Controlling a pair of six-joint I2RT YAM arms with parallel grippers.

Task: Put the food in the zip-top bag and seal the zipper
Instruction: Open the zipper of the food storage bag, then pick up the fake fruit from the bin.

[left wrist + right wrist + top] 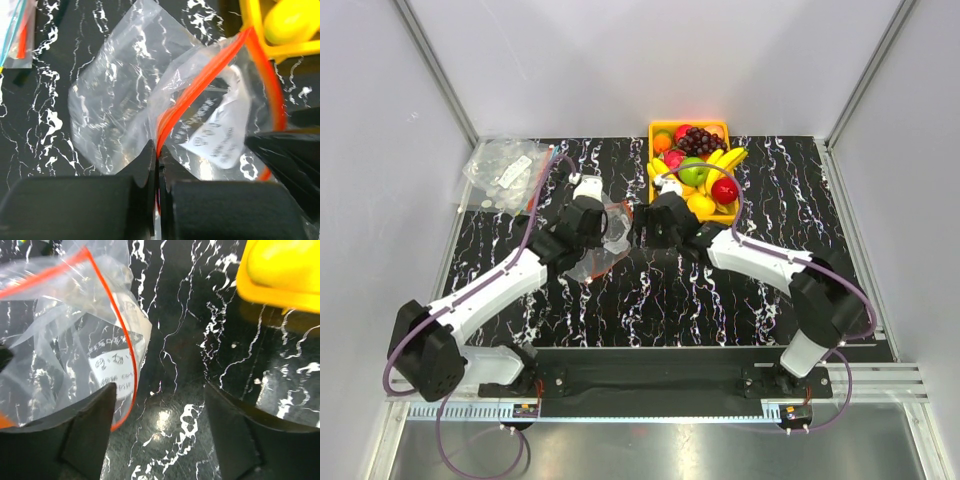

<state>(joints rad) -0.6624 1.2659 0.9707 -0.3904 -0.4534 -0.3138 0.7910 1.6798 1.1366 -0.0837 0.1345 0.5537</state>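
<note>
Zip-top bag [603, 240], held up above the table [700, 300] beside the yellow fruit tray [690, 123]: left gripper [158, 160] clamped on its zipper [200, 85], right gripper [160, 392] wide and empty alongside; lifting that lip should open the mouth for loading.

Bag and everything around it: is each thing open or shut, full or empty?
zip-top bag: mouth open, no food inside.
zipper: unsealed, its two sides bowed apart.
left gripper: shut on the zipper.
right gripper: open, holding nothing.
yellow tray: full of fruit.
</note>
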